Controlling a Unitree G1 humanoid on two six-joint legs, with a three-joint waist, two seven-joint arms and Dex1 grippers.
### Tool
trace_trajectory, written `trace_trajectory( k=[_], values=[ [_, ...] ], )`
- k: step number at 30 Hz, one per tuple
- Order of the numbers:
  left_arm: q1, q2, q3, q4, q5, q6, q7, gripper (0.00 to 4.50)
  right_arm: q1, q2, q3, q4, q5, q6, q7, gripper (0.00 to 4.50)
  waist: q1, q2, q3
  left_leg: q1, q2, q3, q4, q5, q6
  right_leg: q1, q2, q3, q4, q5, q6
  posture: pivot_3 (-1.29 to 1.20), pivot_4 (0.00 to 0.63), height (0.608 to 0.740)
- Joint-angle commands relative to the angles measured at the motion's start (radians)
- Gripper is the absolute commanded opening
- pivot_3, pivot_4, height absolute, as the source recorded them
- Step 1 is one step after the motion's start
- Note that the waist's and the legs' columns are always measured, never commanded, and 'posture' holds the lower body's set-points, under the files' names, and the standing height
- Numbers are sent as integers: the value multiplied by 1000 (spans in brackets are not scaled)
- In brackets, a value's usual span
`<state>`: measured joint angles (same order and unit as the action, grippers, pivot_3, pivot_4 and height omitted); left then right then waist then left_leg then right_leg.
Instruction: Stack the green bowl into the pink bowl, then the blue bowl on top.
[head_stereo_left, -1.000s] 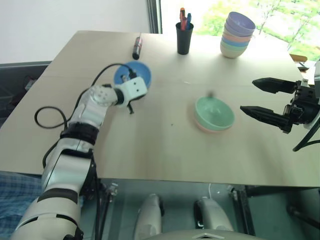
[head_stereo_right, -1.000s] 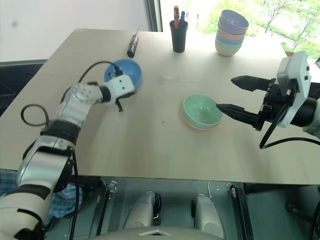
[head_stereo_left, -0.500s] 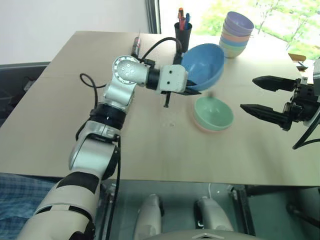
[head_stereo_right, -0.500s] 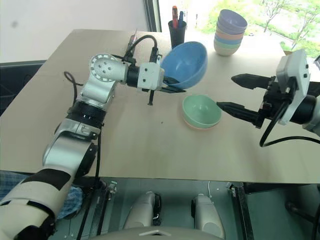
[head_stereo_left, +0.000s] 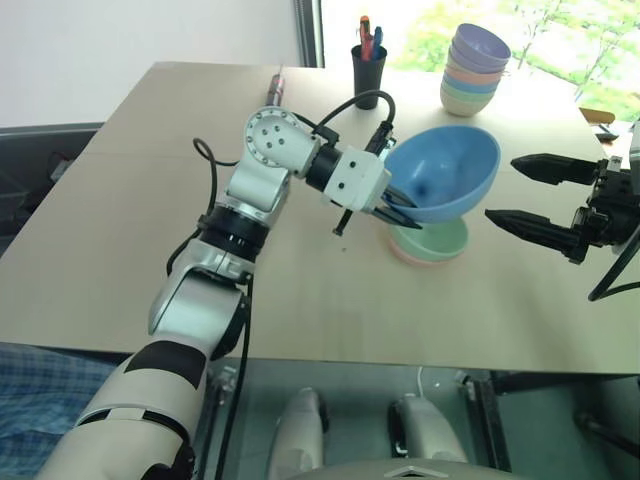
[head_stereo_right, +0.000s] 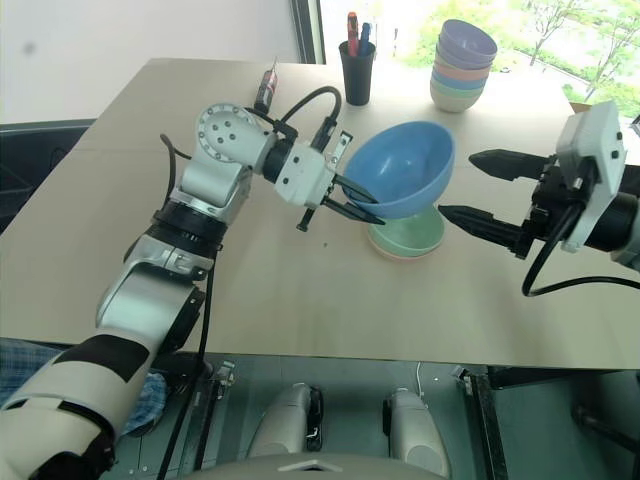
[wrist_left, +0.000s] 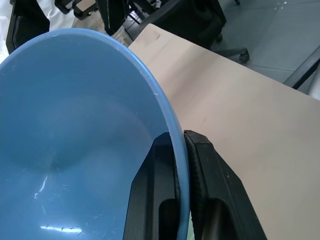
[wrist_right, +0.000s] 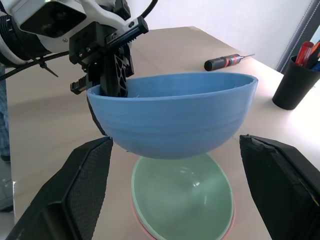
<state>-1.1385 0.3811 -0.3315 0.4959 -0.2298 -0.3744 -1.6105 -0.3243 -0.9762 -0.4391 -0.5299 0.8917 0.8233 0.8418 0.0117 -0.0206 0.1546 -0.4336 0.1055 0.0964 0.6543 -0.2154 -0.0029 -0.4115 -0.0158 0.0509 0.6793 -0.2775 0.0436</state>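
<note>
Bowls at centre right of the head view: the blue bowl hangs tilted in the air, its rim clamped between the two fingers of the left pincer, one finger inside the bowl and one outside. Directly beneath it, apart from it, the green bowl sits nested in the pink bowl on the tabletop. The right pincer, at the right edge of the frame, has its fingers spread wide apart, holding nothing, pointing toward the bowls. A pen cup, a screwdriver and a stack of pastel bowls stand along the upper edge.
</note>
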Motion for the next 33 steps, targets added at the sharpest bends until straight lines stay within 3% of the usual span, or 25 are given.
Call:
trace_trajectory(
  k=[1,2,7,14,21,29,33],
  values=[
    [-28,2,8,3,13,-15,-1,849,-1,-15,-44,-21,14,-18,-11,4261,0,0,0,0,0,0,0,0,0,0,0,0,0,0,0,0,150,740],
    [-27,8,4,2,15,-11,-2,1064,-1,-15,-43,-21,15,-18,-11,4261,0,0,0,0,0,0,0,0,0,0,0,0,0,0,0,0,150,740],
    [-5,8,19,-16,14,5,3,3114,3,-17,-33,-17,10,-23,0,4261,0,0,0,0,0,0,0,0,0,0,0,0,0,0,0,0,150,740],
    [27,6,67,-24,-16,44,41,3114,12,-17,-30,-15,5,-28,1,4261,0,0,0,0,0,0,0,0,0,0,0,0,0,0,0,0,150,740],
    [133,69,184,-46,-83,320,171,3114,71,-12,-61,-34,9,-23,1,4261,-3,0,0,0,0,0,0,0,0,0,0,0,0,0,0,0,150,740],
    [388,219,292,-376,-223,754,292,3114,270,-34,-119,-14,-73,-56,61,4261,-12,0,0,0,0,-1,1,0,0,1,0,-1,0,0,0,0,150,740],
    [533,255,372,-537,-277,855,397,3114,371,-26,-158,5,-114,-95,108,4261,-16,0,0,2,1,-1,1,0,0,2,0,-1,1,0,0,0,150,740]
  ],
)
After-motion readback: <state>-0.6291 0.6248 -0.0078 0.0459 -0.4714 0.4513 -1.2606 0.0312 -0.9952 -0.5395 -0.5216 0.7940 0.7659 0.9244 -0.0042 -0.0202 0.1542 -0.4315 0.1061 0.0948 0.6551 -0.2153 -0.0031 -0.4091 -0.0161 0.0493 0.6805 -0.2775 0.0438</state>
